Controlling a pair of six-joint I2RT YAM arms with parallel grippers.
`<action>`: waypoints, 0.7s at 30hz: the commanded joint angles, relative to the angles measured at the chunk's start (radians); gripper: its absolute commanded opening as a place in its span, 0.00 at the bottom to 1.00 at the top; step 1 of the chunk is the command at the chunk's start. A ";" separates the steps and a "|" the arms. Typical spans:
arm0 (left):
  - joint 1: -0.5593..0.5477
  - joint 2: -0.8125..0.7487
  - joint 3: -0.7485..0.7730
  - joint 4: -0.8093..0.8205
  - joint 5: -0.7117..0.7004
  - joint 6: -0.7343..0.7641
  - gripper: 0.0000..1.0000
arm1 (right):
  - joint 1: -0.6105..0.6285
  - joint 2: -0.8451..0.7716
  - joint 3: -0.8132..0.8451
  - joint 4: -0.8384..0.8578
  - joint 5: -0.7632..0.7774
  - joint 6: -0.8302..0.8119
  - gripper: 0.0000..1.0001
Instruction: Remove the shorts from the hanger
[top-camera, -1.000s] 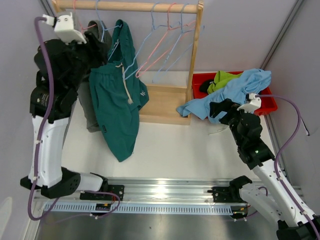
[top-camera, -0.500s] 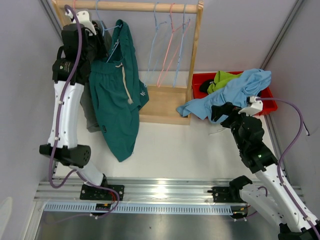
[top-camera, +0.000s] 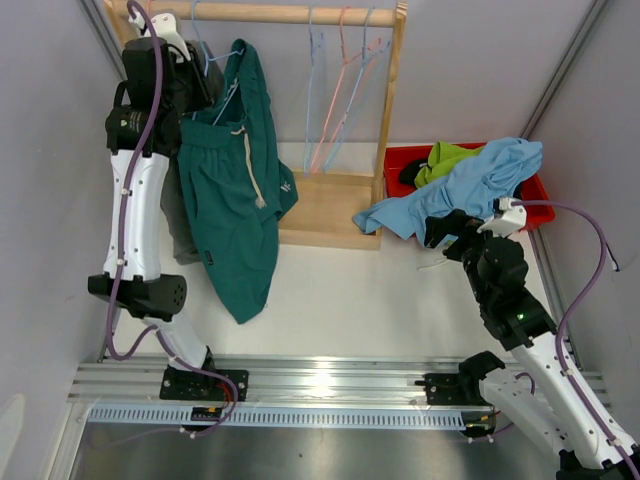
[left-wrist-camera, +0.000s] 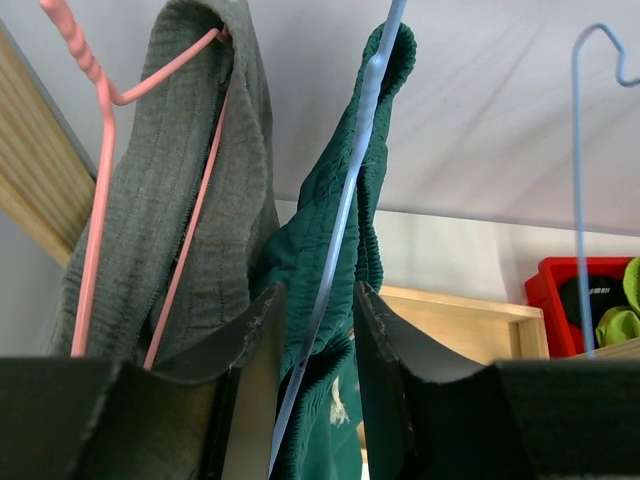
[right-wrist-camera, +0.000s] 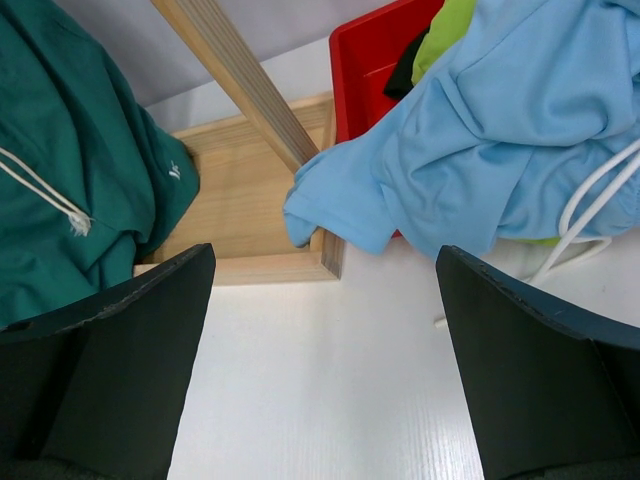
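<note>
While the left arm reaches up to the far left end of the wooden rack (top-camera: 270, 13), the left gripper (left-wrist-camera: 318, 292) sits just under the rail with its jaws partly spread. The wire of a blue hanger (left-wrist-camera: 345, 215) runs through the gap, and it cannot be told whether either finger (left-wrist-camera: 250, 335) touches it. The dark teal shorts (top-camera: 235, 200) are draped over that hanger, waistband bunched at the top and legs hanging straight down, so their long axis is vertical and the white drawstring dangles down the front. Just to their left, the grey shorts (left-wrist-camera: 190, 200) hang the same way from a pink hanger (left-wrist-camera: 95, 230), waist up and legs down, partly hidden behind the arm in the top view. Several bare hangers (top-camera: 335, 90) hang further right on the rail. The right gripper (right-wrist-camera: 325, 255) hovers well above the white table (top-camera: 350, 290), its jaws spread wide with nothing between them. Beyond it, the light blue shorts (top-camera: 470, 185) lie across the red bin (top-camera: 543, 212), long axis slanting from the bin's far right corner down to the left, one leg spilling onto the corner of the rack's wooden base (top-camera: 325, 205). The lime green shorts (top-camera: 445, 158) and black shorts (top-camera: 410, 175) lie crumpled inside the bin.
</note>
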 joint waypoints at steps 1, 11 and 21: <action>0.010 0.021 0.039 0.000 0.023 -0.015 0.38 | 0.006 -0.005 -0.002 0.016 0.013 -0.002 0.99; 0.018 0.067 0.086 -0.010 0.025 -0.031 0.11 | 0.004 -0.010 -0.004 0.010 0.012 0.003 0.99; -0.002 0.021 0.155 0.003 0.072 -0.061 0.00 | 0.012 -0.008 0.025 0.037 -0.017 0.003 0.99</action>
